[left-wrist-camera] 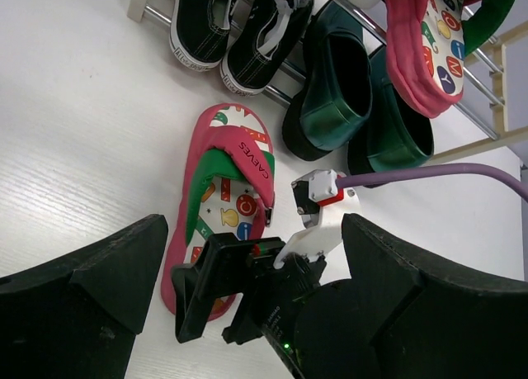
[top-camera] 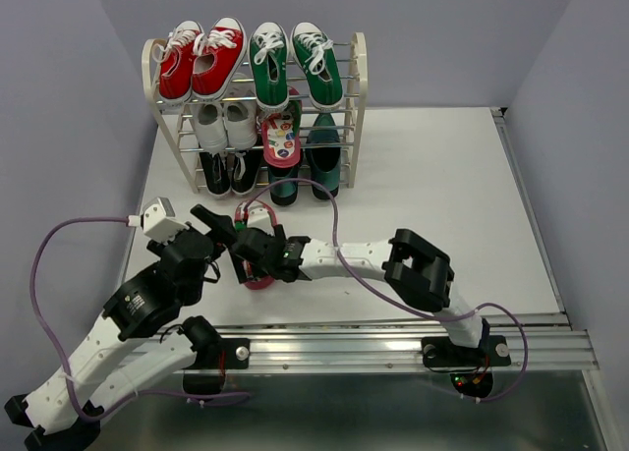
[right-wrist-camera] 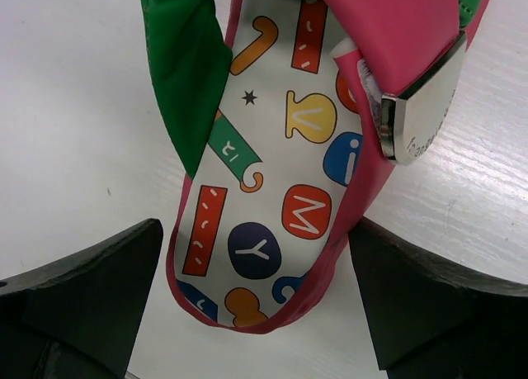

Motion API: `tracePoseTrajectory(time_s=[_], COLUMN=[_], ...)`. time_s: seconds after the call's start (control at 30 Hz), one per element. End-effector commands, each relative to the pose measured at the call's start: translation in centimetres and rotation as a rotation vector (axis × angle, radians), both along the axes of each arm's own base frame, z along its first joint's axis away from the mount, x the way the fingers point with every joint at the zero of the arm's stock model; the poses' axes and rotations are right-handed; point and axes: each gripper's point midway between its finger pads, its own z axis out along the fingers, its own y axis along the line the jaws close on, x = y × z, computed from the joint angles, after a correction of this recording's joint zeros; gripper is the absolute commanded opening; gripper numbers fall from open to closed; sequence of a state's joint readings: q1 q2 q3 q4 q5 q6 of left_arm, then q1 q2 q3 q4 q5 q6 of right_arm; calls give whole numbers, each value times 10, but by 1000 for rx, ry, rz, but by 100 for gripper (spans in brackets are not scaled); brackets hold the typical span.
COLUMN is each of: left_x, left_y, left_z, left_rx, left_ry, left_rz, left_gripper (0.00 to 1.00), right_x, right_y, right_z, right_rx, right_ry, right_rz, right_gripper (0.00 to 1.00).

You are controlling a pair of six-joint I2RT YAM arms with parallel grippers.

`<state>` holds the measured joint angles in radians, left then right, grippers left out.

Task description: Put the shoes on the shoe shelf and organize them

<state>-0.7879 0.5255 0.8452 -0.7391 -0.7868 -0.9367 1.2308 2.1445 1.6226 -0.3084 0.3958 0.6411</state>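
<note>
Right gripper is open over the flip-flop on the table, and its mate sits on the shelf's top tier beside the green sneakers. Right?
Not quite. The right gripper is open over the flip-flop on the table, but its mate sits on the shelf's middle tier, below the green sneakers. The top view shows it.

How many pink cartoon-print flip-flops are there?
2: one pink flip-flop with cartoon-print sole sits tilted on the middle tier of the cream shoe shelf; the second flip-flop lies on the white table before it.
</note>
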Motion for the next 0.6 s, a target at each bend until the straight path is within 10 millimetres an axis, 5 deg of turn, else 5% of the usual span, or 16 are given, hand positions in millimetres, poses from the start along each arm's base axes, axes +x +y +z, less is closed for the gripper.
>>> tracePoseTrajectory(time_s=[0.0,0.3,0.43,0.53,0.57], left_x=[5,6,5,5,5], left_y=[0,-3,-2,0,0], left_z=[4,2,3,3,4], left_rx=[-10,0,-8,-8,-9], left_ry=[-31,-23,-29,-31,-32], left_rz=[13,5,7,10,12], left_gripper=[99,99,99,99,99], right_x=[11,7,11,12,11], right_y=[2,-3,-7,-9,-9], right_z=[4,-31,-27,-27,-28], right_rx=[-21,-141,-146,-158,-158], right_ry=[-55,-56,-78,-87,-84], right_rz=[-101,-114,-130,-127,-126], right_gripper=[100,100,100,93,81])
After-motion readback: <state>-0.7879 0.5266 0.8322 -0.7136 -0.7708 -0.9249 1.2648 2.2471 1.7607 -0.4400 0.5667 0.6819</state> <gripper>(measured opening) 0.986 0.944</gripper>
